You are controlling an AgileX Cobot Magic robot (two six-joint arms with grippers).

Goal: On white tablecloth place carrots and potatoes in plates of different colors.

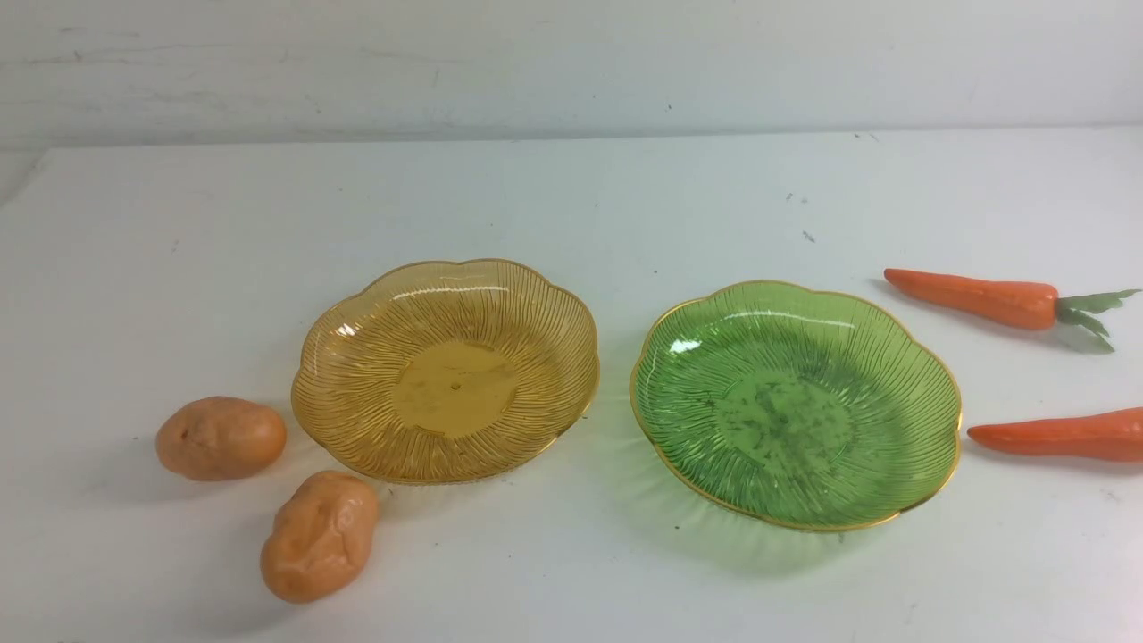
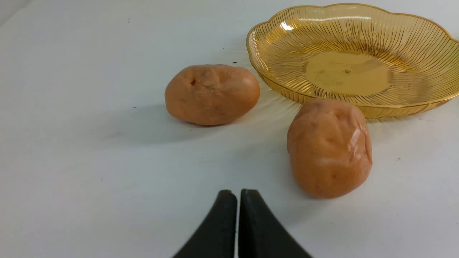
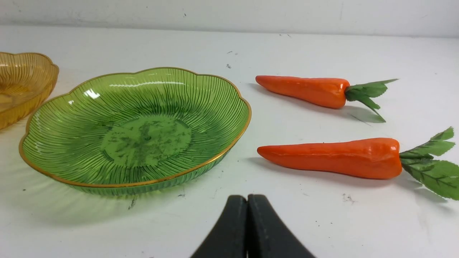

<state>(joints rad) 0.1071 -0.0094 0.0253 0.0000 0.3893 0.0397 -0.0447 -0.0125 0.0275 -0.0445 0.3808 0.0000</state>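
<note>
On the white tablecloth [image 1: 571, 205] an amber plate [image 1: 357, 357] stands left of centre and a green plate [image 1: 929, 375] right of centre, both empty. Two potatoes lie left of the amber plate: one farther left [image 1: 221, 438], one nearer the front [image 1: 319, 534]. Two carrots lie right of the green plate: the far one [image 1: 978, 297], the near one [image 1: 1063, 435], cut by the frame edge. My left gripper [image 2: 238, 193] is shut and empty, short of the potatoes [image 2: 212, 94] [image 2: 329, 147]. My right gripper [image 3: 247, 198] is shut and empty, short of the near carrot [image 3: 333, 156] and the green plate [image 3: 57, 118].
A pale wall [image 1: 571, 62] runs along the table's far edge. Small dark specks mark the cloth near the carrots. Neither arm shows in the front view.
</note>
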